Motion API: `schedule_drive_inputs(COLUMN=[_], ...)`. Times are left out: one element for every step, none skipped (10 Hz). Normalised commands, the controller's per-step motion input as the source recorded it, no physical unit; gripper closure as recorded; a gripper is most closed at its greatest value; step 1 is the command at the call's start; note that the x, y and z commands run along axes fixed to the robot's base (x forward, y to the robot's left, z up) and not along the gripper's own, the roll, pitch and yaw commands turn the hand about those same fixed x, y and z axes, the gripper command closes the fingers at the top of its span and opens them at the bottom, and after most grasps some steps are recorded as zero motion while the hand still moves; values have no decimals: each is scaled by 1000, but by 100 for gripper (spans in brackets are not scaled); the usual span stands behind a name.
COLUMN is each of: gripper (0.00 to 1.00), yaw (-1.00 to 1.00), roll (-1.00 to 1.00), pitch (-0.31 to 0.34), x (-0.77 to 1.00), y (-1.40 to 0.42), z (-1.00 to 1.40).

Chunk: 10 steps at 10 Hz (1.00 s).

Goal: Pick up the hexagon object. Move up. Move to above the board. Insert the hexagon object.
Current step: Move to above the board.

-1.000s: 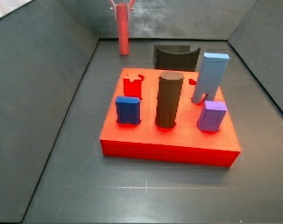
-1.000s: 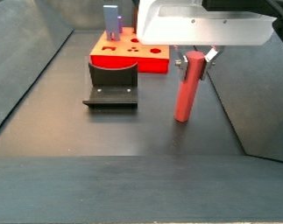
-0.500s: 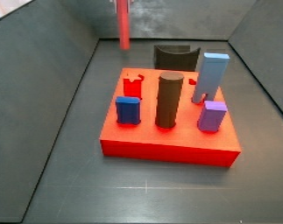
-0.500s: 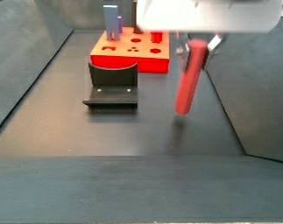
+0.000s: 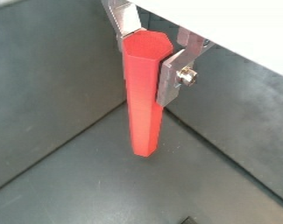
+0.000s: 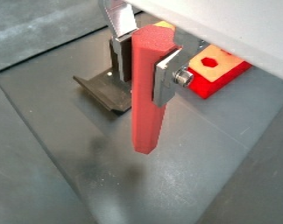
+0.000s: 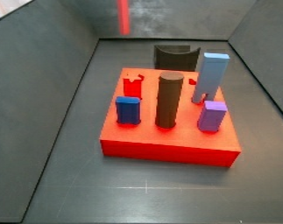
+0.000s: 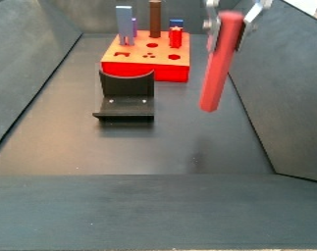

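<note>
The hexagon object [image 5: 144,101] is a tall slim red rod with faceted sides. It hangs upright in the air, clear of the floor, in both wrist views [image 6: 146,105]. My gripper [image 5: 147,48] is shut on its upper end, one silver finger on each side [image 6: 141,63]. In a side view the rod [image 8: 219,61] hangs right of the board [image 8: 137,69], with the gripper [image 8: 232,12] at the picture's top edge. In a side view only the rod's lower part [image 7: 123,17] shows, behind the bright red board [image 7: 167,144].
On the board stand a thick dark brown cylinder [image 7: 169,101], a light blue post [image 7: 211,77], a small blue peg [image 7: 128,110] and a purple peg [image 7: 211,115]. A dark curved block [image 8: 126,98] lies on the floor beside the board. Grey walls enclose the floor.
The gripper has risen with the rod: its lower end has left the floor and now hangs well above it. The board and pegs have not moved.
</note>
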Motion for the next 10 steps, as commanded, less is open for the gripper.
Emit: schedule_drive_inputs(gripper=[100, 100, 100, 100, 100, 100, 100, 100, 100, 100], yaw=[-45, -21, -7, 0, 7, 12, 16, 18, 24, 26], roll=[37, 38, 37, 38, 43, 49, 56, 60, 62, 60], pitch=[122, 105, 99, 98, 99, 95, 99, 100, 97, 95], x=[18, 15, 14, 14, 12, 11, 7, 7, 5, 2], y=[101, 95, 89, 85, 77, 72, 65, 61, 52, 44], z=[1000, 1000, 1000, 1000, 1000, 1000, 1000, 1000, 1000, 976])
